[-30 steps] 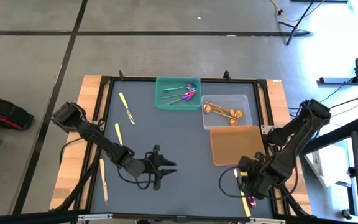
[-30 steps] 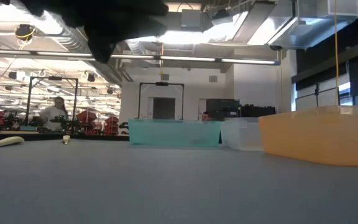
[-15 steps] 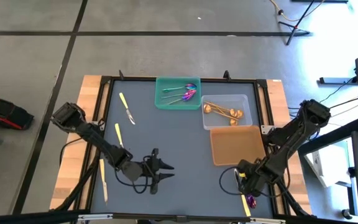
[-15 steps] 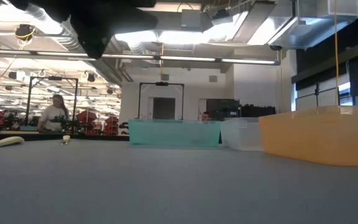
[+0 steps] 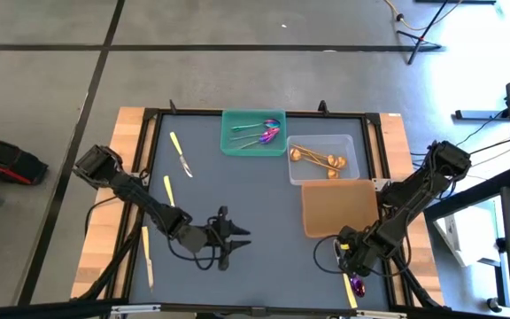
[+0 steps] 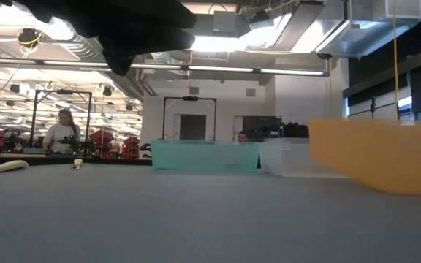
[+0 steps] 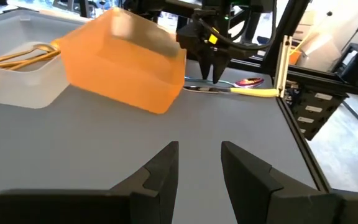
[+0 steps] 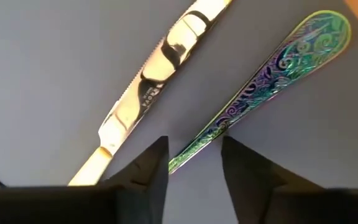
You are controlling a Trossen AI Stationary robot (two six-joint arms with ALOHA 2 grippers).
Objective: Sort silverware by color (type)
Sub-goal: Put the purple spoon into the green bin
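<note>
The right gripper hangs low over the table's near right corner, fingers parted astride a purple spoon's patterned handle, nothing grasped. The spoon's bowl is cut off here (it shows purple in the high view). A knife lies just beside it. The left gripper waits released at mid-table, bare mat around it. The orange tray sits near the right gripper.

Iridescent spoon: bowl end cut off behind right gripper. Orange tray blurred, cut by edge.
</note>
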